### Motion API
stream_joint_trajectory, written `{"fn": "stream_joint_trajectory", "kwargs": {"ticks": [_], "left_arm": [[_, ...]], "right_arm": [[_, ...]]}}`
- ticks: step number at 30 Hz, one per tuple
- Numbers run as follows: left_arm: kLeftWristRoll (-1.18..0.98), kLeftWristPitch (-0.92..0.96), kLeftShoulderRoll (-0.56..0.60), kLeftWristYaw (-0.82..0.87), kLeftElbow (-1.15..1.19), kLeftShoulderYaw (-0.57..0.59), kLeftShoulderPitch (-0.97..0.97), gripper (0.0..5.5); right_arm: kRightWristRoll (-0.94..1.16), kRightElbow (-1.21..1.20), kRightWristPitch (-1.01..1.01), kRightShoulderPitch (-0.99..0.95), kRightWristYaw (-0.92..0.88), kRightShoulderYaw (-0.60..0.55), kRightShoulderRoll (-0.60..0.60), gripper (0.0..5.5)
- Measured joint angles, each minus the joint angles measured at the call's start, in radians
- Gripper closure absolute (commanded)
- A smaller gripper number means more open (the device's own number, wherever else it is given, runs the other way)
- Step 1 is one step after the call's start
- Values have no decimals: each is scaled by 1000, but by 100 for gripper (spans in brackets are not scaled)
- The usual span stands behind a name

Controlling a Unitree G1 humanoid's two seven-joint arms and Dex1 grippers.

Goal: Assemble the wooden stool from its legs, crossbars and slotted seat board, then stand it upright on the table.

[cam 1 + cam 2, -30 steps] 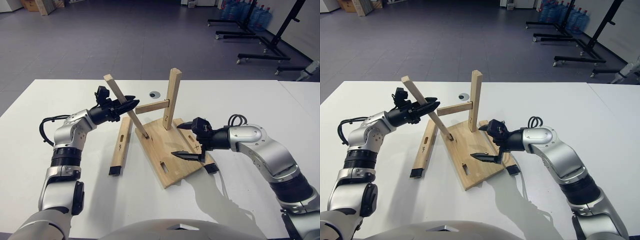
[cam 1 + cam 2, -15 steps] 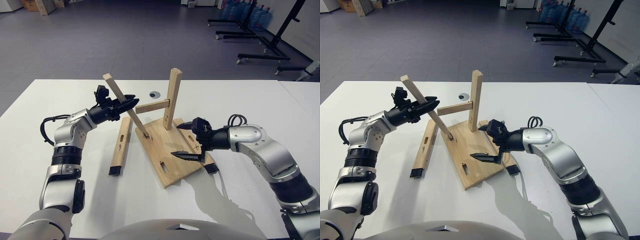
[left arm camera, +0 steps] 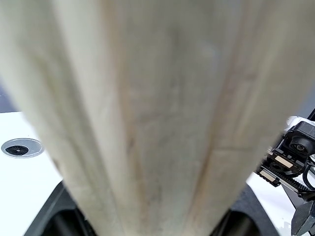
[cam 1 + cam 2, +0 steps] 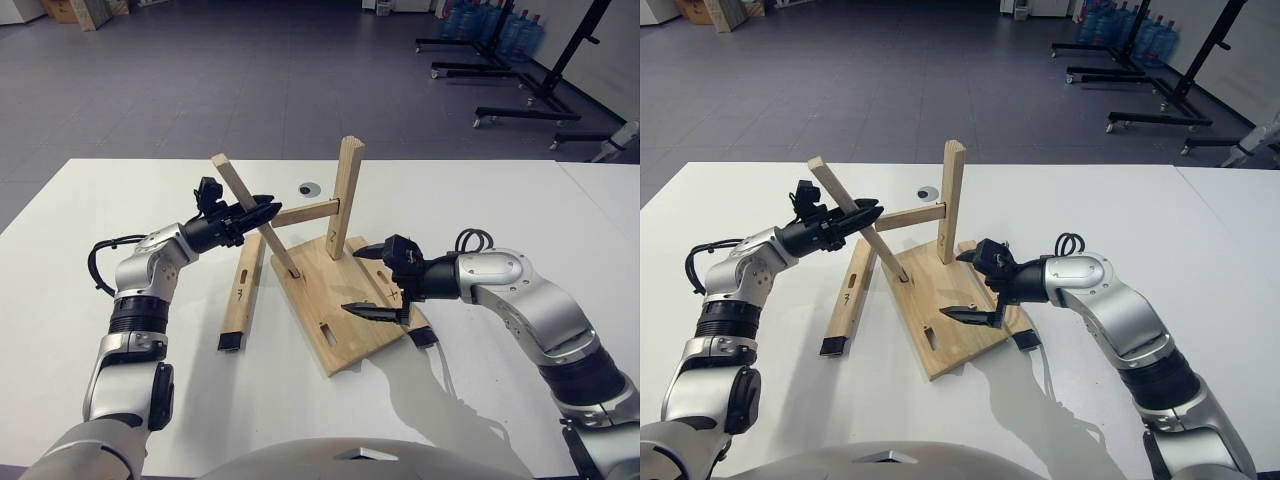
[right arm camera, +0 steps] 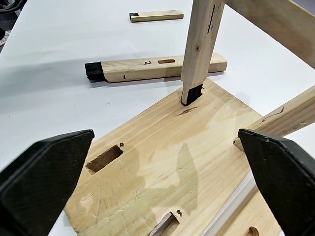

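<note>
The slotted seat board [image 4: 345, 320] lies flat on the white table. One leg [image 4: 346, 195] stands upright in it, with a crossbar [image 4: 310, 211] sticking out toward my left. A second leg [image 4: 252, 212] leans in its slot, its black foot [image 5: 192, 93] down in the board. My left gripper [image 4: 262, 208] is shut on this tilted leg [image 3: 147, 113] near the crossbar's free end. Over the board's right part, my right gripper [image 4: 356, 280] hangs open with nothing in it, its fingers [image 5: 44, 167] spread wide above the board [image 5: 162, 162].
A loose leg [image 4: 241, 290] lies on the table left of the board. Another leg's black foot [image 4: 422, 337] pokes out at the board's right edge. A short wooden piece [image 5: 156, 16] lies farther off. A round grommet [image 4: 308, 188] sits behind the stool.
My left arm has shifted slightly toward the middle with the tilted leg, whose top edged right. The right arm has not moved.
</note>
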Motion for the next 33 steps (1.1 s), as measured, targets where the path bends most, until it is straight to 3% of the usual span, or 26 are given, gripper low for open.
{"fn": "stream_joint_trajectory", "kwargs": {"ticks": [33], "left_arm": [[4,24,14,1,-43,-2,3,348]], "right_arm": [[0,-7,1,4,-10,1,10,10]]}}
